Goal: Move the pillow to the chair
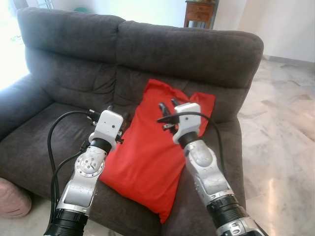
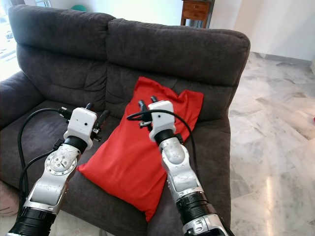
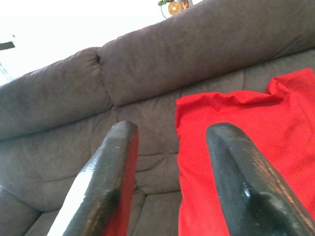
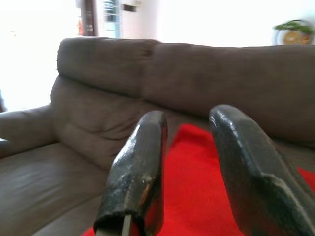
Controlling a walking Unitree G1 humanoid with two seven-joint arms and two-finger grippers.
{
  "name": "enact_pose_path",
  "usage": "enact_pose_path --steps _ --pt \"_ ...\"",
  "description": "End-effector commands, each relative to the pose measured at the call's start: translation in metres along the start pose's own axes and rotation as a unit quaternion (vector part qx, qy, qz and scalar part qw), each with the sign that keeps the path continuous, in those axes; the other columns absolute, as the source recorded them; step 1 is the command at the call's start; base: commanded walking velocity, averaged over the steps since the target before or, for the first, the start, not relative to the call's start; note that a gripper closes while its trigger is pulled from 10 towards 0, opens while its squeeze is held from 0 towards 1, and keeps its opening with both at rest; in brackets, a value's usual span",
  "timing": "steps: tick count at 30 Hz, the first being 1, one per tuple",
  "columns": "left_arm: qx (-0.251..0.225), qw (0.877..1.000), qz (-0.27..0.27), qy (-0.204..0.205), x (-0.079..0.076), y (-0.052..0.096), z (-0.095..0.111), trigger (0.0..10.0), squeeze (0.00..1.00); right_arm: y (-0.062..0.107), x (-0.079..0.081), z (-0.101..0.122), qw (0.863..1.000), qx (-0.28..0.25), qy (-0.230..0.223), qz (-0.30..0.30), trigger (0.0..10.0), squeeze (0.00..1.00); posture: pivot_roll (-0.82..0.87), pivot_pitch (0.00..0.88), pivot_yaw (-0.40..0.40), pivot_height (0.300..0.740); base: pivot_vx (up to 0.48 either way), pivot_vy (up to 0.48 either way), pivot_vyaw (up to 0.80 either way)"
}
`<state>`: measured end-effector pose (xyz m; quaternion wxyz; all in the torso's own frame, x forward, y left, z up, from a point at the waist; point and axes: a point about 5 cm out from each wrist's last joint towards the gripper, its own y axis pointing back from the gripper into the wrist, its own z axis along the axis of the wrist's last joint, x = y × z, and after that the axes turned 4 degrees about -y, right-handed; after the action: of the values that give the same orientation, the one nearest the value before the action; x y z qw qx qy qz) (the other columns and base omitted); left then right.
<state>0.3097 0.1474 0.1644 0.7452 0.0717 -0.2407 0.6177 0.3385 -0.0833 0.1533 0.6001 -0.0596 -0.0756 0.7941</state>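
- Right gripper (image 1: 167, 114): fingers parted, nothing between them, hovering above the upper middle of the red pillow (image 1: 147, 157); right wrist view showed red fabric just under and beyond the tips.
- Left gripper (image 1: 117, 114): fingers also parted and empty, held just off the pillow's left edge, over the grey sofa seat; left wrist view had one fingertip (image 3: 236, 162) over red, the other over sofa cushion.
- Pillow: lay on the right seat of the dark grey sofa (image 1: 192, 49), top end leaning on the backrest, bottom corner hanging near the seat's front edge.
- Long axis ran from far-right, at the backrest, to near-left, the seat front, tilted a bit diagonal.
- Key relation: the pillow sat below and ahead of both sets of fingers; the right gripper was directly above it, the left beside its left edge, so the right looked nearer, and the two roughly bracketed the upper half across the short axis.
- Judgement: both arms looked posed for a two-sided grab, though they could equally be just clear of it; can't settle which.
- No chair could be made out, only marble floor (image 1: 280, 128) on the right and a wooden side table (image 1: 199, 12) far behind the sofa.
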Motion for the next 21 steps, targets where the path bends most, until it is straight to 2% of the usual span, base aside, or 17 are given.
enact_pose_path --steps 1,2,3,4,6,7,8,11,13,16,18,20,21 --pt "0.010 1.000 0.009 0.008 0.002 0.004 -0.006 10.0 0.00 0.000 -0.019 0.000 0.999 0.006 -0.009 -0.038 10.0 0.00 0.04 0.000 -0.008 0.740 0.000 0.000 0.00" --pt "0.025 0.999 0.019 0.011 0.005 0.009 -0.014 10.0 0.00 0.004 -0.040 -0.005 0.997 0.018 -0.002 -0.071 10.0 0.00 0.04 0.000 -0.008 0.740 0.000 0.000 0.00" --pt "0.033 0.999 0.022 0.010 0.006 0.012 -0.018 10.0 0.00 0.007 -0.051 -0.006 0.996 0.022 0.003 -0.087 10.0 0.00 0.04 0.000 -0.004 0.740 0.000 0.000 0.00" --pt "0.033 0.999 0.022 0.010 0.006 0.012 -0.018 10.0 0.00 0.007 -0.051 -0.006 0.996 0.022 0.003 -0.087 10.0 0.00 0.04 0.000 -0.004 0.740 0.000 0.000 0.00" --pt "0.067 0.997 0.037 0.010 0.013 0.026 -0.037 10.0 0.00 0.027 -0.100 -0.017 0.985 0.053 0.031 -0.160 10.0 0.00 0.03 0.000 0.000 0.740 0.000 0.000 0.00" --pt "0.067 0.997 0.037 0.010 0.013 0.026 -0.037 10.0 0.00 0.027 -0.100 -0.017 0.985 0.053 0.031 -0.160 10.0 0.00 0.03 0.000 0.000 0.740 0.000 0.000 0.00" --pt "0.083 0.995 0.046 0.008 0.016 0.031 -0.045 10.0 0.00 0.038 -0.117 -0.024 0.979 0.070 0.035 -0.186 10.0 0.00 0.03 0.000 0.003 0.740 0.000 0.000 0.00" --pt "0.104 0.993 0.054 0.009 0.018 0.039 -0.056 10.0 0.00 0.055 -0.140 -0.036 0.968 0.102 0.047 -0.223 10.0 0.00 0.03 0.000 0.005 0.740 0.000 0.000 0.00" --pt "0.109 0.992 0.055 0.009 0.018 0.041 -0.059 10.0 0.00 0.060 -0.145 -0.039 0.965 0.108 0.050 -0.232 10.0 0.00 0.02 0.000 0.009 0.740 0.000 0.000 0.00" --pt "0.144 0.988 0.056 0.009 0.017 0.053 -0.077 10.0 0.00 0.090 -0.165 -0.067 0.945 0.179 0.052 -0.269 10.0 0.00 0.02 0.000 0.014 0.740 0.000 0.000 0.00" --pt "0.162 0.985 0.060 0.010 0.017 0.062 -0.087 10.0 0.00 0.108 -0.171 -0.084 0.933 0.220 0.033 -0.283 10.0 0.00 0.03 0.000 0.017 0.740 0.000 0.000 0.00" --pt "0.167 0.984 0.062 0.011 0.017 0.065 -0.090 10.0 0.00 0.113 -0.172 -0.088 0.930 0.230 0.025 -0.286 10.0 0.00 0.03 0.000 0.017 0.740 0.000 0.000 0.00" --pt "0.182 0.981 0.067 0.013 0.016 0.070 -0.097 10.0 0.00 0.122 -0.172 -0.097 0.924 0.253 0.028 -0.284 10.0 0.00 0.03 0.000 0.016 0.740 0.000 0.000 0.00"
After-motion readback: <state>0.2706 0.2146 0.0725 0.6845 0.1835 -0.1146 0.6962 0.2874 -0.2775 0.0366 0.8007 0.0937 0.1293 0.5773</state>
